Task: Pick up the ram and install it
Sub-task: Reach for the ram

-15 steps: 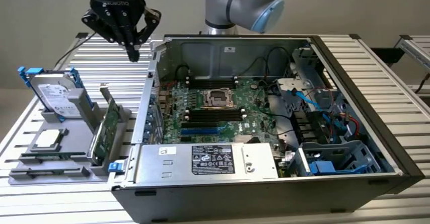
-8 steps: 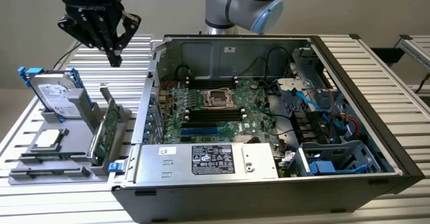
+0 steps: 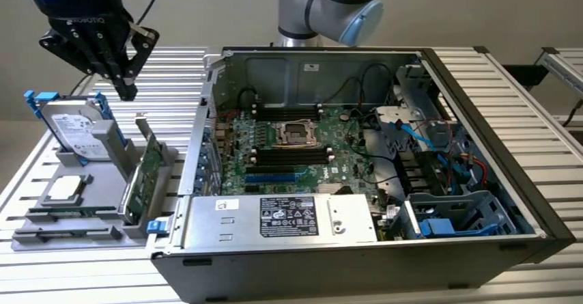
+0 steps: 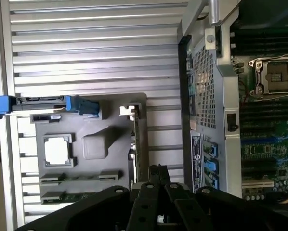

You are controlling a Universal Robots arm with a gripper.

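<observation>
The gripper (image 3: 128, 91), carrying the word ROBOTIQ, is hanging closed and empty above the grey tray (image 3: 102, 180); the ram (image 4: 69, 196) is lying in its slot.

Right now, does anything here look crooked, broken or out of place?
Nothing stands out. The hard drive, processor chip and green card sit neatly in their grey tray, and the hand hangs shut above them.

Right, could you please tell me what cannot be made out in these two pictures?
- Thin green ram stick, wrist view: edge-on in the grey moulded tray; chips and label too small.
- Long black motherboard slots, exterior view: too small to tell whether filled.
- Upright green expansion card, wrist view: one end hidden behind the black gripper.
</observation>
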